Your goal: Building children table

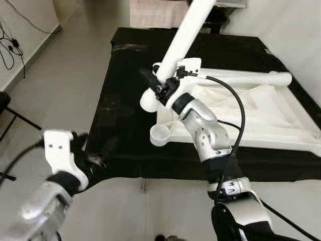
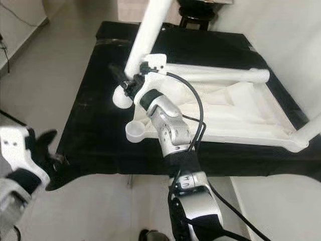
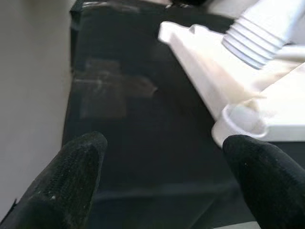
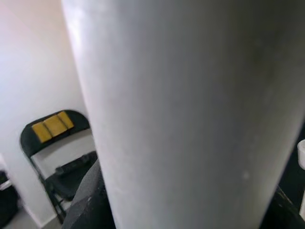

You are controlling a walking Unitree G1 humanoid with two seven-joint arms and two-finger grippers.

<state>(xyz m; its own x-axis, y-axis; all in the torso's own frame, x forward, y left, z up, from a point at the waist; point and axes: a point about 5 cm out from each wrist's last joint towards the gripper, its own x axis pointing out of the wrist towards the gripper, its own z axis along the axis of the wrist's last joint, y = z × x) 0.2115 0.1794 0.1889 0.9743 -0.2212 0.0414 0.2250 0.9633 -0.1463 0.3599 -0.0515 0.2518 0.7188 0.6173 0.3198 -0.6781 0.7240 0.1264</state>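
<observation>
Left eye view gives us the black cloth [image 1: 125,130] as our landmark, spread over a raised work table. On its far right part lies the white tabletop [image 1: 281,120], upside down, with one leg lying along its far edge. We see the right gripper [image 1: 159,86] clamped around the white table leg [image 1: 185,35], whose ribbed lower end hangs tilted just above the tabletop's near-left corner, beside the open round socket [image 1: 161,133]. The right arm [image 1: 205,130] crosses that corner and blocks part of it. Our left gripper [image 3: 162,176] hovers at the cloth's near-left edge, fingers spread wide and holding nothing. Beyond the cloth stands a black folding chair [image 4: 52,157].
</observation>
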